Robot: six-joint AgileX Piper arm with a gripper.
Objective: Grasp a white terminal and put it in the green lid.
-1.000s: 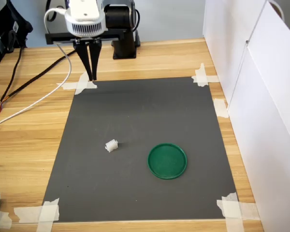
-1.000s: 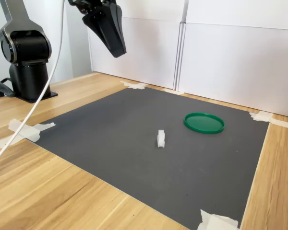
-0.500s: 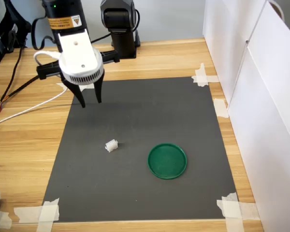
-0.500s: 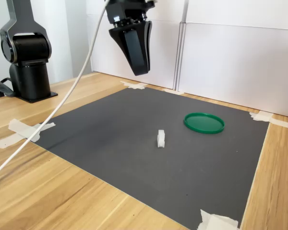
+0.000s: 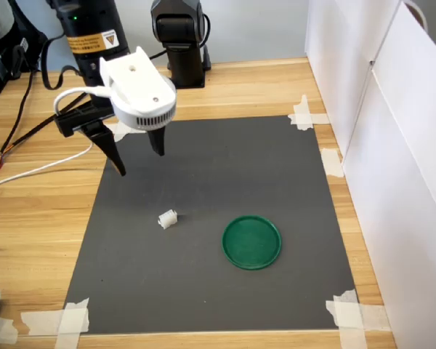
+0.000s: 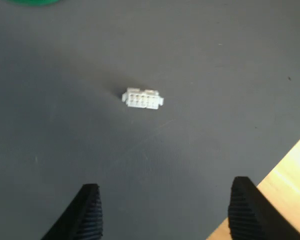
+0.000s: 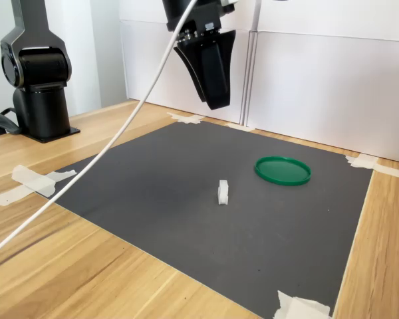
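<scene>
- Light wooden bench (image 5: 51, 211) with a dark grey mat (image 5: 218, 218) on top, fixed at the corners by white tape pieces (image 5: 65, 318).
- White panels (image 5: 392, 145) standing along the first exterior view's right edge of the bench; in the second exterior view, behind the mat.
- Black arm base (image 5: 180, 43) on the wood beyond the far edge of the mat; a white cable (image 5: 36, 171) and dark cables (image 5: 18, 109) trailing over the wood at the first exterior view's left.
- White terminal (image 6: 142, 98): tiny white plastic block, one face with a row of small square cavities, little tabs at the ends. Lying alone on the mat, towards the first exterior view's left (image 5: 167, 219), well apart from the green lid.
- Green lid (image 5: 252, 242): flat round dark-green disc with a low rim, nothing inside it.
- Hand (image 5: 138, 161) above the mat, near its far left corner in the first exterior view, released: two dark fingers (image 6: 87, 212) spread wide, nothing between them, not touching the terminal.
</scene>
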